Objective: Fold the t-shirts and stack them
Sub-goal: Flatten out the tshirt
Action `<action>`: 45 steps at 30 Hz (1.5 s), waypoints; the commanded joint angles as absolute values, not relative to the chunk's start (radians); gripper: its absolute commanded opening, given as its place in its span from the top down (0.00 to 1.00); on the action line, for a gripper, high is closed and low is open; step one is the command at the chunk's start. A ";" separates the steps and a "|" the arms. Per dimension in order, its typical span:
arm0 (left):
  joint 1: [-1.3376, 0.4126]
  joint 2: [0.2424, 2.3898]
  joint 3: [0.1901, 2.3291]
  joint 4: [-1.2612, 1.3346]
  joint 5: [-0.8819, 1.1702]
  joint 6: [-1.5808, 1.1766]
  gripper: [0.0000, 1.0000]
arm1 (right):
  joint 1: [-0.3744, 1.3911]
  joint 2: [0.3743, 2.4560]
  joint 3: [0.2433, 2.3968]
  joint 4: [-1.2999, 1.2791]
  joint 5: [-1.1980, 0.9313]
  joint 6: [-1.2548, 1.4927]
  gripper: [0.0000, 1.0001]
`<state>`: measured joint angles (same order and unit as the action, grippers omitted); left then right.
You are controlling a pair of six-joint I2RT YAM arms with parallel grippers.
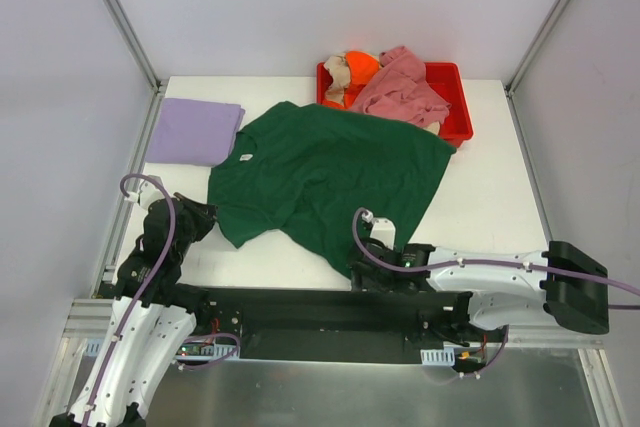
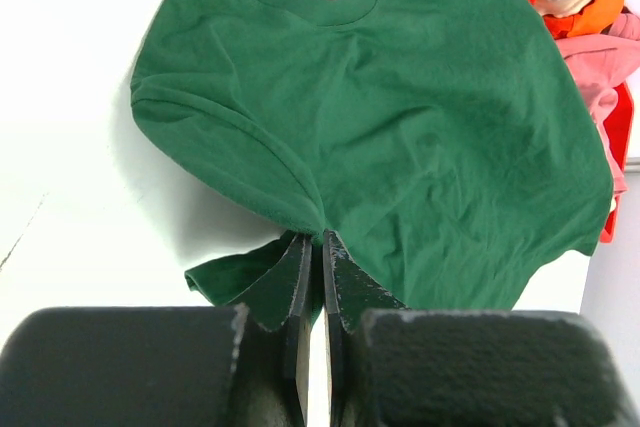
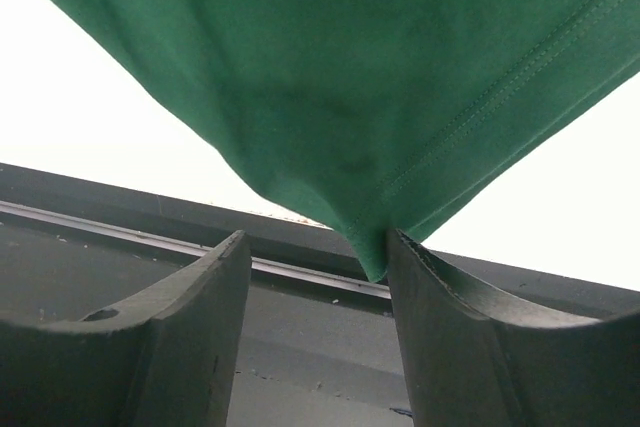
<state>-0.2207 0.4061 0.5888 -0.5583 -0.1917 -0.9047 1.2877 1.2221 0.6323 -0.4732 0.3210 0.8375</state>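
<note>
A dark green t-shirt (image 1: 330,172) lies spread, a little crumpled, on the white table, collar to the far left. My left gripper (image 1: 208,217) is shut on its near-left sleeve edge, and the left wrist view (image 2: 322,239) shows the cloth (image 2: 420,127) pinched at the tips. My right gripper (image 1: 362,269) is open at the table's front edge. The shirt's hem corner (image 3: 372,257) hangs between its jaws (image 3: 318,242), touching the right finger. A folded lavender t-shirt (image 1: 195,132) lies at the far left. Pink (image 1: 400,87), orange (image 1: 358,67) and beige (image 1: 337,75) shirts are heaped in the tray.
A red plastic tray (image 1: 455,72) stands at the back right, touching the green shirt's far corner, and also shows in the left wrist view (image 2: 620,137). Metal frame posts rise at the table's back corners. A dark rail runs along the front edge (image 3: 300,277).
</note>
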 commanded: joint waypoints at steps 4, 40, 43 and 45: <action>-0.215 0.420 0.577 -0.537 -0.184 -0.916 1.00 | 1.318 1.255 0.629 -0.502 0.382 0.911 0.42; -0.215 0.446 0.633 -0.568 -0.301 -0.890 1.00 | 1.301 1.332 0.617 -0.676 0.419 0.934 0.78; -0.215 0.449 0.678 -0.577 -0.333 -0.894 1.00 | 1.293 1.237 0.665 -0.780 0.503 0.911 0.97; -0.215 0.454 0.737 -0.575 -0.351 -0.894 1.00 | 1.269 1.156 0.730 -0.853 0.575 0.817 1.00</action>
